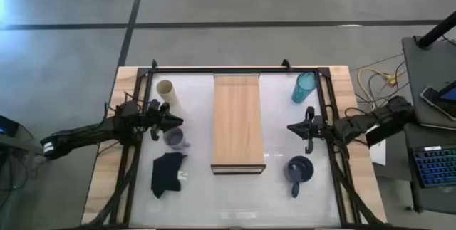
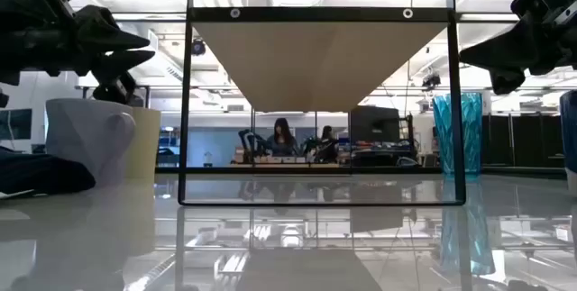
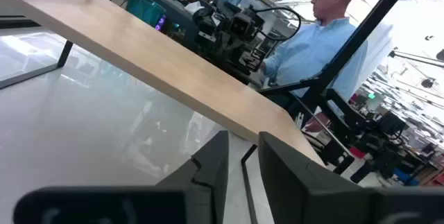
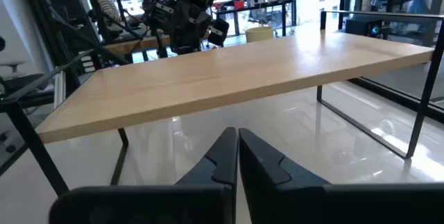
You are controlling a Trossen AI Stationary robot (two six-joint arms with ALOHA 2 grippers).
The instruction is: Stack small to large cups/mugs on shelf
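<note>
Pre-grasp: shelf (image 1: 239, 119) bare, all cups unstacked.
Left tool (image 1: 173, 122) fingers slightly apart, empty, lavender mug (image 1: 174, 139) just beside it; right tool (image 1: 292, 127) pinched together, idle. Next: lower, clamp mug.

A bare light-wood shelf (image 1: 238, 119) stands mid-table. Cream cup (image 1: 167, 90) and lavender mug (image 1: 174, 139) sit upright left of it; teal tumbler (image 1: 304, 87) and dark blue mug (image 1: 299, 168) right.

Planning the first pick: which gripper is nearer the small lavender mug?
Left. The left gripper hovers just above the lavender mug, holding nothing. The right gripper is across the shelf, shut, nearer the dark blue mug.
</note>
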